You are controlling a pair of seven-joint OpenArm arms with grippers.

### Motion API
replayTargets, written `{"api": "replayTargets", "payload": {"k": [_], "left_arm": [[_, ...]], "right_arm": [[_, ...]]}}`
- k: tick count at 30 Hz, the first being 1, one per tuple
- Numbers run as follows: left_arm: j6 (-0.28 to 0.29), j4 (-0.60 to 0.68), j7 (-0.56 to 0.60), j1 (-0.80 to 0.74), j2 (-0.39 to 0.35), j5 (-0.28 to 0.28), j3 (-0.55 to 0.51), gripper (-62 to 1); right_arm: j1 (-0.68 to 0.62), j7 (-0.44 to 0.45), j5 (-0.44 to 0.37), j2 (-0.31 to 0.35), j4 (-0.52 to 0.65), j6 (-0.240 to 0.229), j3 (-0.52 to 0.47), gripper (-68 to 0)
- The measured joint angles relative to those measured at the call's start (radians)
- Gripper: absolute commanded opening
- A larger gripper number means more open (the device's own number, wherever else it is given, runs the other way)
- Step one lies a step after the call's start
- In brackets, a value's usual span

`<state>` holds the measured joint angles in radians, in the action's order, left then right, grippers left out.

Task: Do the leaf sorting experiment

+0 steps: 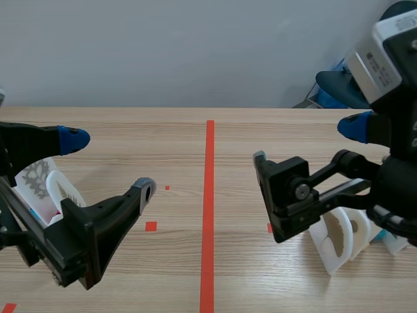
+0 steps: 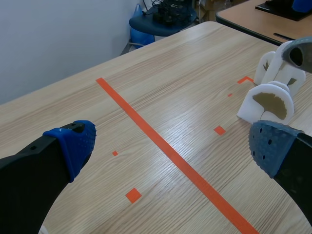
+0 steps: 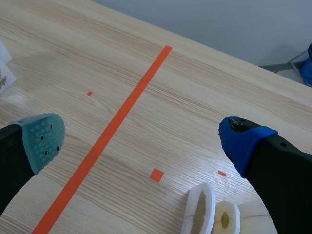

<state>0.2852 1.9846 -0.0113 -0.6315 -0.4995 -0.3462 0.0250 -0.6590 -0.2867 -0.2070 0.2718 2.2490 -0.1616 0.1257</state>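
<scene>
- White leaf blocks stand on edge, side by side, on the table's right half.
- The right gripper hangs well above them, fingers spread wide and empty.
- White leaf cards sit far left, beside the left gripper, which is also spread and empty.
- Judged from this, each arm is nearer its own set, and the orange-red centre line lies between the two sets.
</scene>
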Motion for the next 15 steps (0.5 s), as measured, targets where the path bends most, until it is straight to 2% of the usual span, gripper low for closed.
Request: {"api": "replayTargets", "payload": {"k": [5, 15], "left_arm": [[0.0, 0.0, 0.0, 0.0, 0.0, 0.0, 0.0, 1.4], [0.0, 0.0, 0.0, 0.0, 0.0, 0.0, 0.0, 1.4]], "right_arm": [[-0.045, -0.007, 0.0, 0.003, -0.02, 0.0, 0.0, 0.4], [-0.048, 0.008, 0.0, 0.003, -0.022, 0.0, 0.0, 0.4]]}}
